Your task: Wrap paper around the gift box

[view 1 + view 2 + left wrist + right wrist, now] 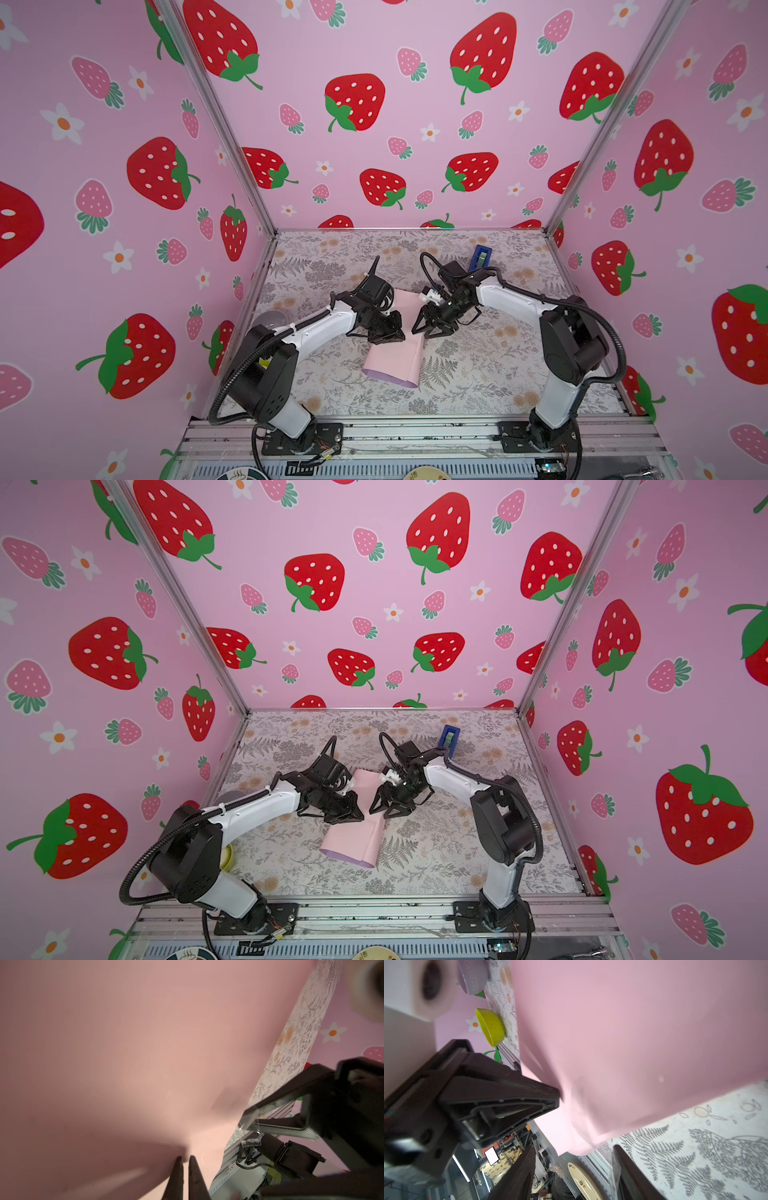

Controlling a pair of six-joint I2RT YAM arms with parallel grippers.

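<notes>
The paper [395, 361] [353, 841] lies folded over mid-table, pale pink face out, with a lilac strip along its near edge. It fills the left wrist view [145, 1043] and most of the right wrist view [633, 1032]. The gift box shows in no view. My left gripper [390, 336] [351, 816] [185, 1158] is shut, its tips pressing down on the paper, which also shows in the right wrist view [557, 1099]. My right gripper [424, 332] [381, 813] [574, 1148] [246, 1120] stands open just right of it, beside a hanging paper corner, with a clear tape scrap clinging to one finger.
A blue tape dispenser [480, 257] [450, 737] stands at the back right of the floral table. A yellow-green bowl [492, 1026] [227, 856] and a greyish bowl [473, 976] [270, 320] sit by the left wall. Strawberry-print walls enclose three sides.
</notes>
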